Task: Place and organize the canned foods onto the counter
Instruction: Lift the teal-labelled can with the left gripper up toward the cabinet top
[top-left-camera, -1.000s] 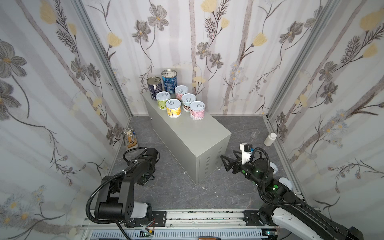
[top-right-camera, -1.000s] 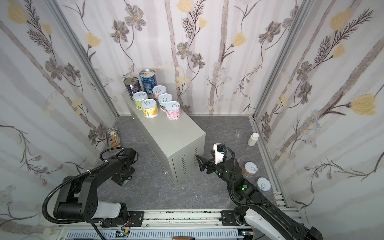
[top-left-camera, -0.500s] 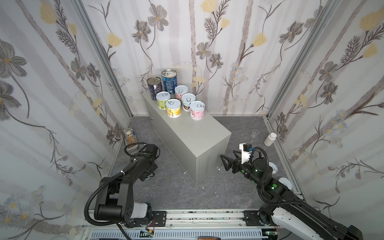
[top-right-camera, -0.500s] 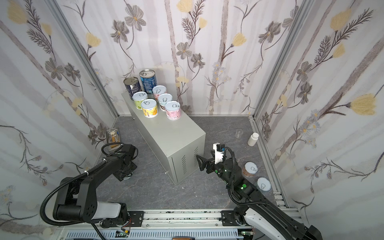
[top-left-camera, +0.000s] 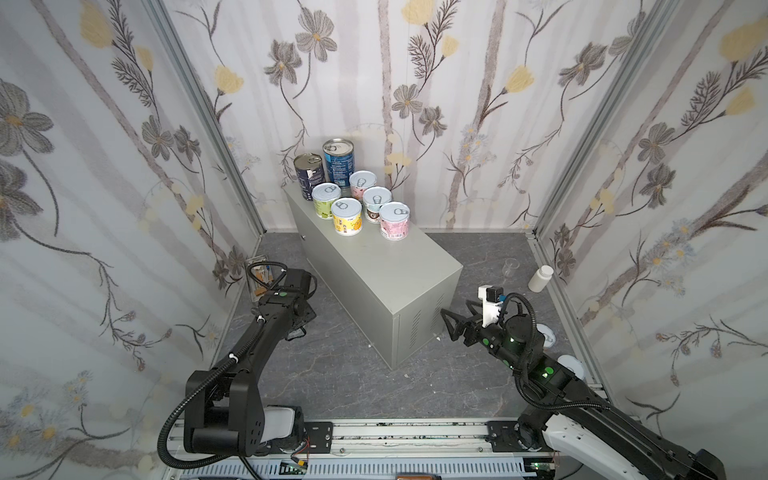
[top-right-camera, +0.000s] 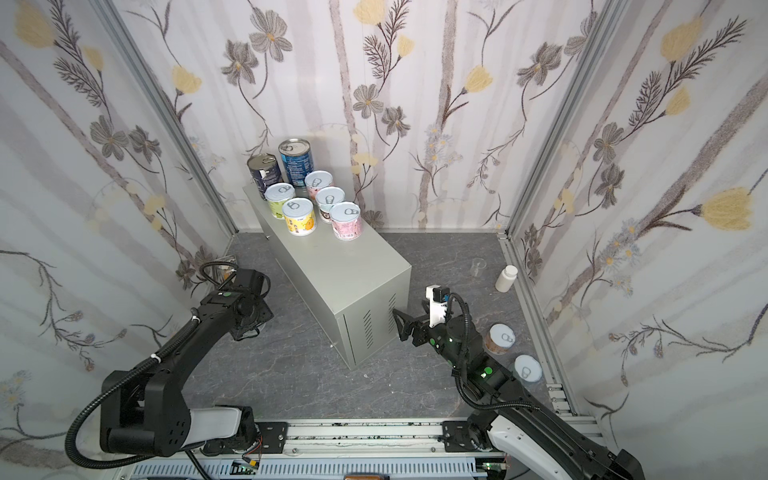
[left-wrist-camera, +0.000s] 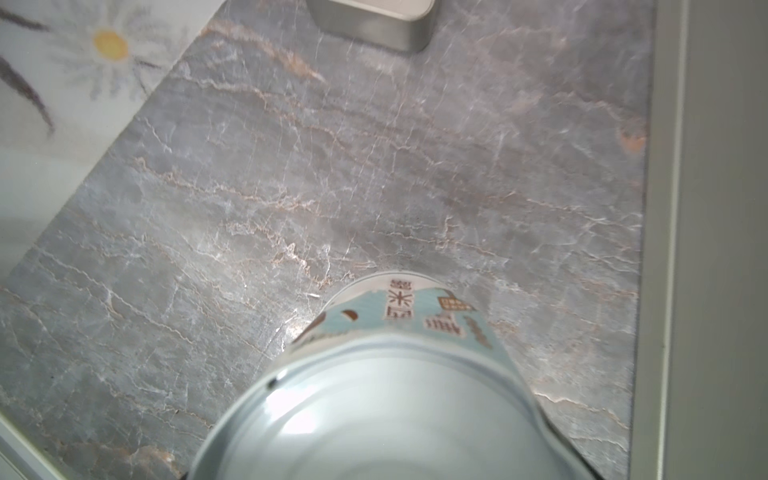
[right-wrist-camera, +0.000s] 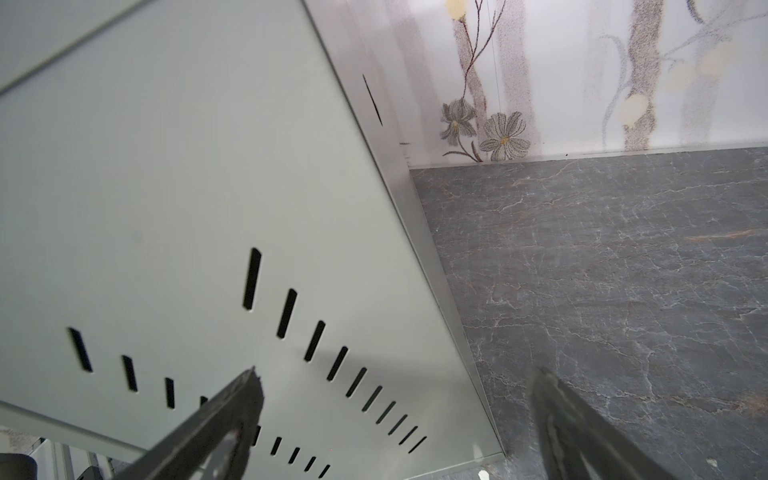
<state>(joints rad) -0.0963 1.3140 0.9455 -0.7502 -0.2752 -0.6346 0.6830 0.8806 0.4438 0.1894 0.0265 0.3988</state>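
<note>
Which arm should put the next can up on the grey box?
Probably left. Its wrist view shows a blue-labelled can close up, beside the counter. The right gripper is open and empty, pointing at the vents, away from the floor cans.

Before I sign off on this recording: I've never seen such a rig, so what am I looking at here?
Two robot arms, left and right, are mounted on a rail. Two pictures come from two overhead cameras; the other two from a camera on each wrist. The grey metal cabinet is the counter: on it stand two tall dark blue cans and five short pastel cans. Two more cans stand on the floor by the right arm, a white pill bottle and glass cup farther back. The left jaws seem to grip a pale blue-labelled can, which hides them; the right jaws are open and empty.
</note>
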